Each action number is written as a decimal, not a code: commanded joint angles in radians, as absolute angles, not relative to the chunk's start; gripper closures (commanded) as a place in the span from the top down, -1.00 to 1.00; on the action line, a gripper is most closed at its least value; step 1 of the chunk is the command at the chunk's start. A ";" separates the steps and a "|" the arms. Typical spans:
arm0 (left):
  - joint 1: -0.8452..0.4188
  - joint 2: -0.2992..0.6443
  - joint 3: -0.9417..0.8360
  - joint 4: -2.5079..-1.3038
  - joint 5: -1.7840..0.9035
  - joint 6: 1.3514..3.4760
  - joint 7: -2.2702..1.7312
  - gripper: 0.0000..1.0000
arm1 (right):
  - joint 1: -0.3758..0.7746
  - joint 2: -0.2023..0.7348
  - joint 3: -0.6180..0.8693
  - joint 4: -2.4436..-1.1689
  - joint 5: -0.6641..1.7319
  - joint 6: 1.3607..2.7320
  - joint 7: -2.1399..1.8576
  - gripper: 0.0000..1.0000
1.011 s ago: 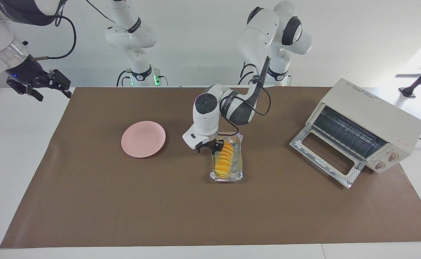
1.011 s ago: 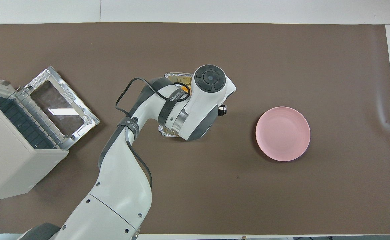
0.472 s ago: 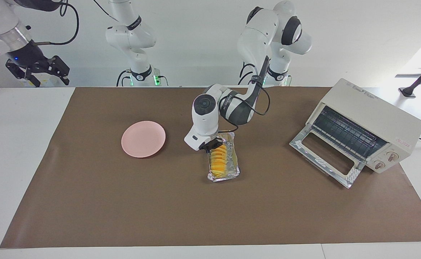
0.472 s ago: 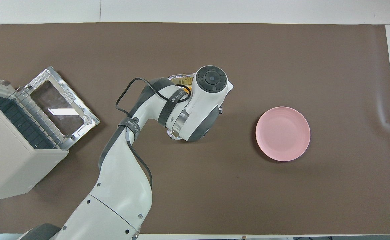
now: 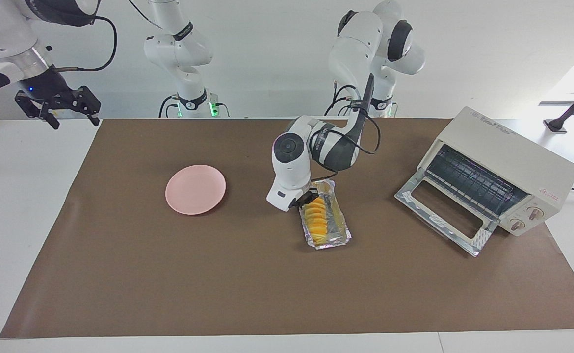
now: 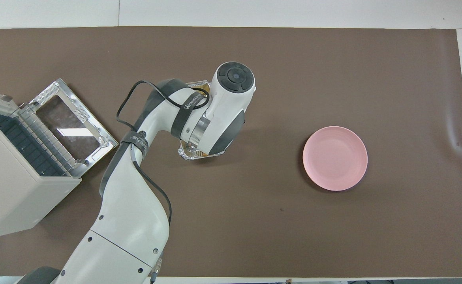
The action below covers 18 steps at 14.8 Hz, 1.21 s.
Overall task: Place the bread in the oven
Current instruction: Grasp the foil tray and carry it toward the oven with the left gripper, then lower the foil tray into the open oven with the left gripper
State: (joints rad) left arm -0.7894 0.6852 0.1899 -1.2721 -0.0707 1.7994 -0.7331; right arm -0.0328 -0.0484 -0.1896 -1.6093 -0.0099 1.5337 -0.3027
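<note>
The bread [image 5: 316,218], a row of yellow-orange slices, lies in a crinkled foil tray [image 5: 340,231] in the middle of the brown mat. My left gripper [image 5: 305,200] is shut on the tray's rim at the end nearer the robots. From overhead the left arm covers the bread, and only the tray's ends show. The cream oven [image 5: 503,162] stands at the left arm's end of the table with its glass door [image 5: 444,215] dropped open. My right gripper [image 5: 71,116] waits open, raised above the table's edge at the right arm's end.
A round pink plate [image 5: 195,189] lies on the mat toward the right arm's end, beside the tray. The oven [image 6: 6,189] faces the mat's middle at an angle, with its open door [image 6: 73,126] flat on the mat. A black stand [image 5: 561,122] sits by the oven.
My left gripper closed on the tray's rim. Tray and bread then swung and shifted toward the oven. The right arm shifted a little at the table's edge.
</note>
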 commanded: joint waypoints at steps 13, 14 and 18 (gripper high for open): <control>-0.603 0.635 0.370 -1.250 -0.083 1.657 -0.844 -1.00 | -0.045 -0.084 -0.153 -1.644 -0.029 1.533 -0.308 1.00; -0.571 0.635 0.379 -1.252 -0.080 1.638 -0.842 -1.00 | -0.044 -0.084 -0.153 -1.643 -0.029 1.531 -0.308 1.00; -0.485 0.617 0.399 -1.293 -0.066 1.588 -0.789 -1.00 | -0.044 -0.084 -0.153 -1.643 -0.029 1.526 -0.310 1.00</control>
State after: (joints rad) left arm -0.5013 0.6411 0.3949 -1.2551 -0.0780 1.6224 -0.8123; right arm -0.0337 -0.0575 -0.1661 -1.6139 -0.0102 1.5286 -0.3027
